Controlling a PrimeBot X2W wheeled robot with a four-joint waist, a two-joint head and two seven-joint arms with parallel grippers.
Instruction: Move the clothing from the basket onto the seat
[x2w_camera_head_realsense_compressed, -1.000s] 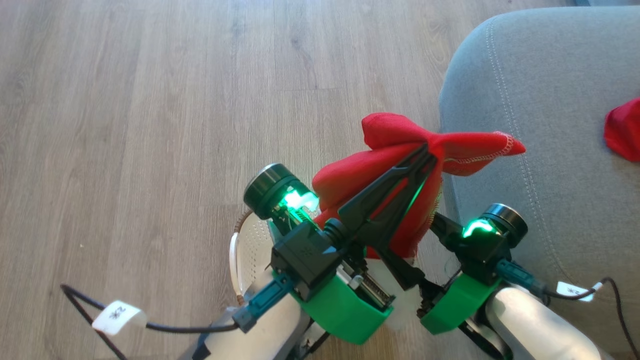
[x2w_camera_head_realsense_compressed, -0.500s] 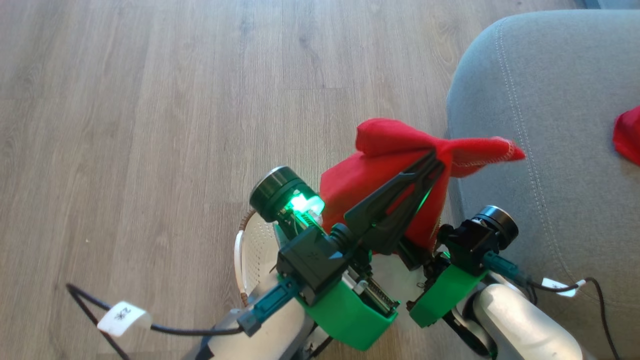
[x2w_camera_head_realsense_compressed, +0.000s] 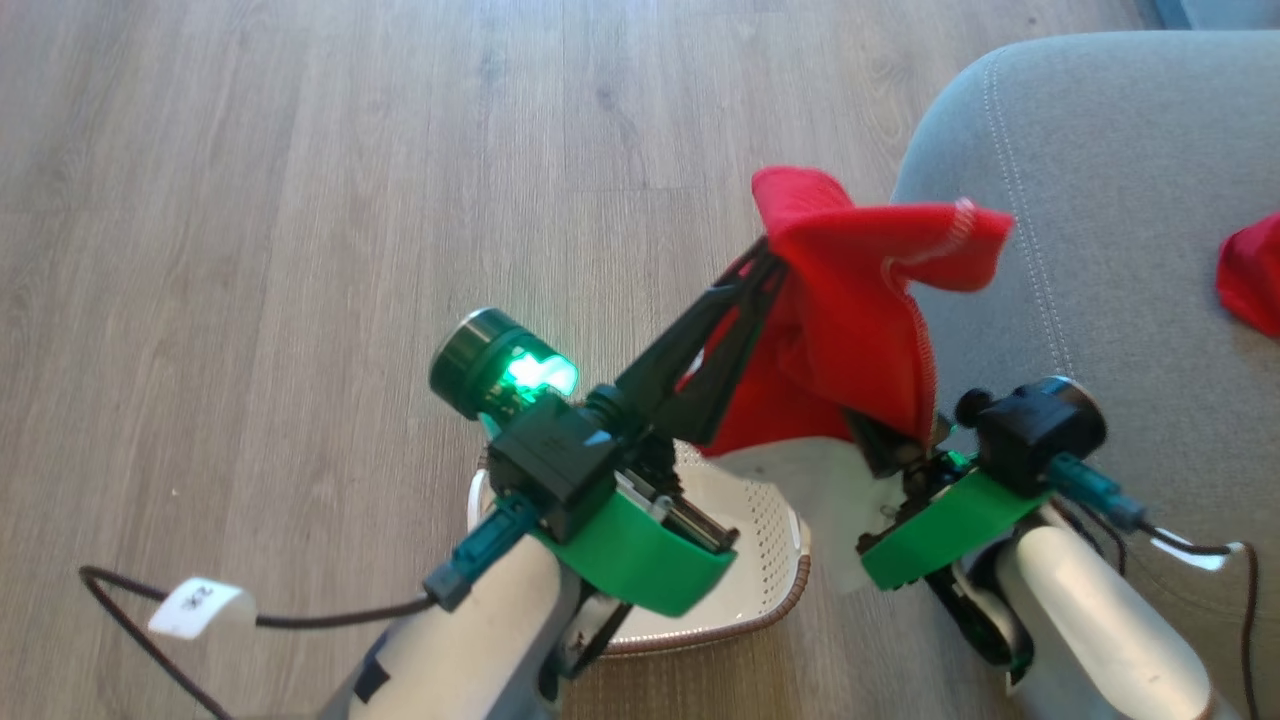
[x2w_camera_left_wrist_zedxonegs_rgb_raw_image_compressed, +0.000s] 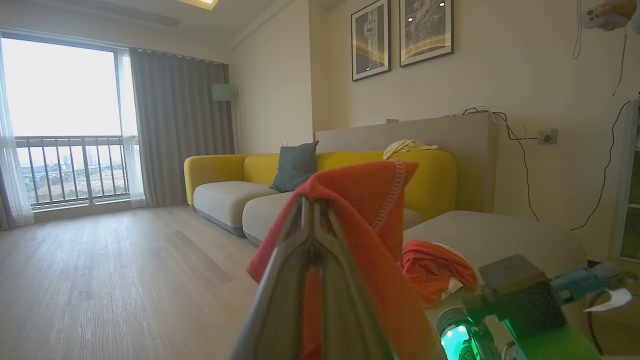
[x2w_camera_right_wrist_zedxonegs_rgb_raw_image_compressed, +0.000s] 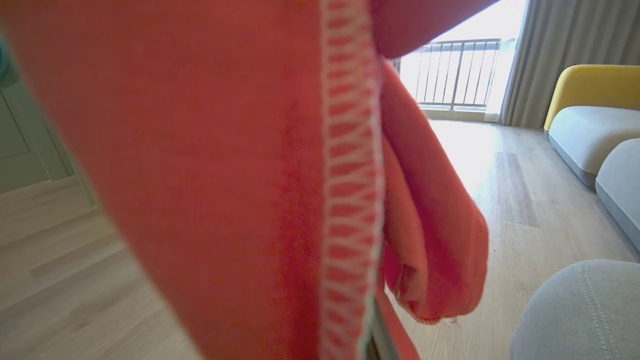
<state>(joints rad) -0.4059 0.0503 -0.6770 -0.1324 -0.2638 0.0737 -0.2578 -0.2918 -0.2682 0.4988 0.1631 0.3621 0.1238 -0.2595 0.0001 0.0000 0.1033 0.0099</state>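
A piece of red clothing (x2w_camera_head_realsense_compressed: 850, 300) with a white part hangs in the air between the basket and the seat. My left gripper (x2w_camera_head_realsense_compressed: 768, 252) is shut on its top fold, and its fingers (x2w_camera_left_wrist_zedxonegs_rgb_raw_image_compressed: 311, 202) meet in the cloth in the left wrist view. Lower down, my right gripper (x2w_camera_head_realsense_compressed: 885, 440) is shut on the clothing's hem, with its fingertips buried in the fabric. That fabric (x2w_camera_right_wrist_zedxonegs_rgb_raw_image_compressed: 200, 150) hangs right before the right wrist camera. The white basket (x2w_camera_head_realsense_compressed: 775, 545) sits on the floor below both arms. The grey seat (x2w_camera_head_realsense_compressed: 1100, 300) lies to the right, and a second red garment (x2w_camera_head_realsense_compressed: 1250, 270) rests on it.
Wood floor (x2w_camera_head_realsense_compressed: 300, 250) stretches to the left and ahead. Dark cables with white tags (x2w_camera_head_realsense_compressed: 200, 605) trail from both wrists. The left wrist view looks across the room at a yellow sofa (x2w_camera_left_wrist_zedxonegs_rgb_raw_image_compressed: 225, 170), a window and a wall with pictures.
My right gripper has shut on the lower part of the clothing. The left gripper has shifted the clothing a little sideways, and more of the basket shows beneath.
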